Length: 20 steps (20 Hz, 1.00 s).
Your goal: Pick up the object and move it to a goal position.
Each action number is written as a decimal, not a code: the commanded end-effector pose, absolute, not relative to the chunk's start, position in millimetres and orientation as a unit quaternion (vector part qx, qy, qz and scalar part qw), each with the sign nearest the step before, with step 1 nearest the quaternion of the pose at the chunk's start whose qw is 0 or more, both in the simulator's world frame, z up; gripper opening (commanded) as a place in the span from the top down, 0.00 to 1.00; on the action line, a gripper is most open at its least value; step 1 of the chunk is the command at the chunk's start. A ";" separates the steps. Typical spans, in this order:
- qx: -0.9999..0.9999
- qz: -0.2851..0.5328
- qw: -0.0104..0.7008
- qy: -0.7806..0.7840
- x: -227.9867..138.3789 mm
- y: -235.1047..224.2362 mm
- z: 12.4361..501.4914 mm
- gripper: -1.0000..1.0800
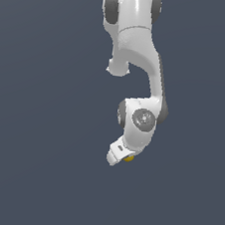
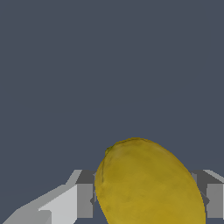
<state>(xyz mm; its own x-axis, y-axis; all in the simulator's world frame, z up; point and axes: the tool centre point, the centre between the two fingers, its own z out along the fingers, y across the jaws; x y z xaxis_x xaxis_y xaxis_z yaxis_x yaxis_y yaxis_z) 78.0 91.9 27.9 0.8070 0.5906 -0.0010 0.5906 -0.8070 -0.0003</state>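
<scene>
Plainly, the grasp looks made, and what is left is the carry. On the exterior view's left there is nothing but the flat grey-blue ground, with no marker, target or other thing to be seen on it. Moving towards the middle, the white arm (image 1: 138, 42) comes down from the top edge, bends at a dark-capped joint, and ends in the gripper (image 1: 120, 157), which points downward and a little towards the exterior view's left. Tucked against the gripper's lower tip, on the side towards the exterior view's right, a small spot of yellow-orange shows: this is the fruit (image 1: 128, 158), mostly hidden by the white body of the hand.

The wrist view gives the closer account. One of the fingers (image 2: 83, 199) stands at one side of the fruit (image 2: 148, 183) and the other at the far side, and the yellow surface fills the gap from one to the other, touching both as far as can be made out. So the fingers are wide apart around the fruit and holding it.

Whether the fruit is already off the worktop cannot be told, since the ground is featureless and casts no clear shadow under the hand. No goal position is visible in either view, so how far the fruit is from it cannot be judged. By these pictures, the pick seems done or nearly done, while the move to the goal, and any lift it needs, appears still ahead.
</scene>
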 end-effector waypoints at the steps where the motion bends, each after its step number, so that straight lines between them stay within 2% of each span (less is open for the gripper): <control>1: -0.951 0.000 0.000 -0.311 77.5 92.4 28.0 1.00; 10: -0.951 0.000 0.000 -0.311 60.2 109.0 28.7 1.00; 20: -0.951 0.000 0.000 -0.311 14.6 154.1 30.8 1.00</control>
